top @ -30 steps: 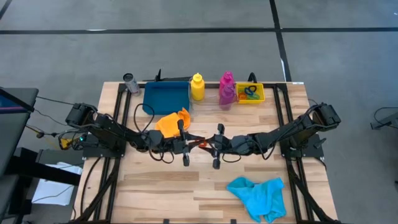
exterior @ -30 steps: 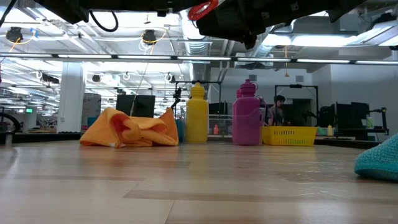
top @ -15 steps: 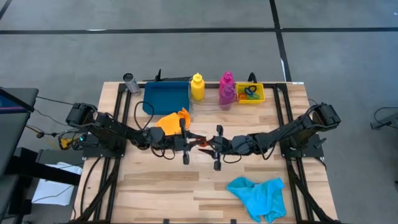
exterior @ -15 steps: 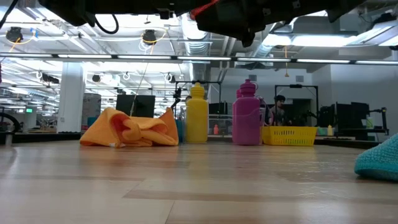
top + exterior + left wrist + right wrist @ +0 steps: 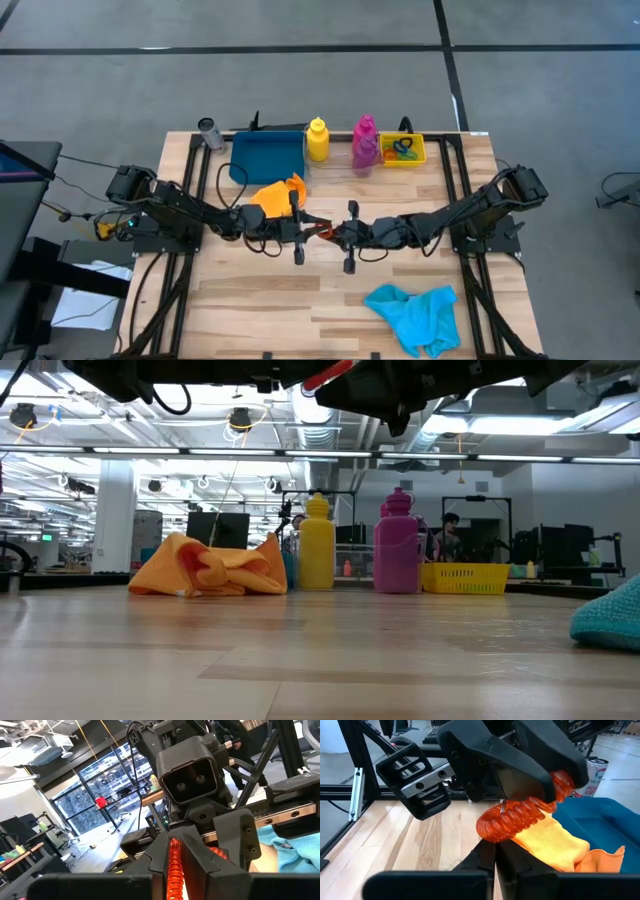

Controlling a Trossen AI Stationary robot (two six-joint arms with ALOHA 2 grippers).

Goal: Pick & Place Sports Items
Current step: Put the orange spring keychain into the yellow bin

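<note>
Above the middle of the tabletop [image 5: 250,300] the left hand [image 5: 312,229] and the right hand [image 5: 338,233] met tip to tip, both pinched tight on one red coiled elastic ring [image 5: 520,815] held between them in the air. The orange cloth [image 5: 277,194] lay just behind them. The yellow bottle [image 5: 317,140] and magenta bottle [image 5: 364,143] stood along the far edge, between the blue tray [image 5: 266,155] and the yellow bin [image 5: 416,150]. The cyan cloth [image 5: 415,313] lay near the front right corner.

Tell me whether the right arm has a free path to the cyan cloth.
Probably not yet: the right end effector is shut on the red ring, shared with the left end effector. The cyan cloth lies uncovered nearby.
</note>
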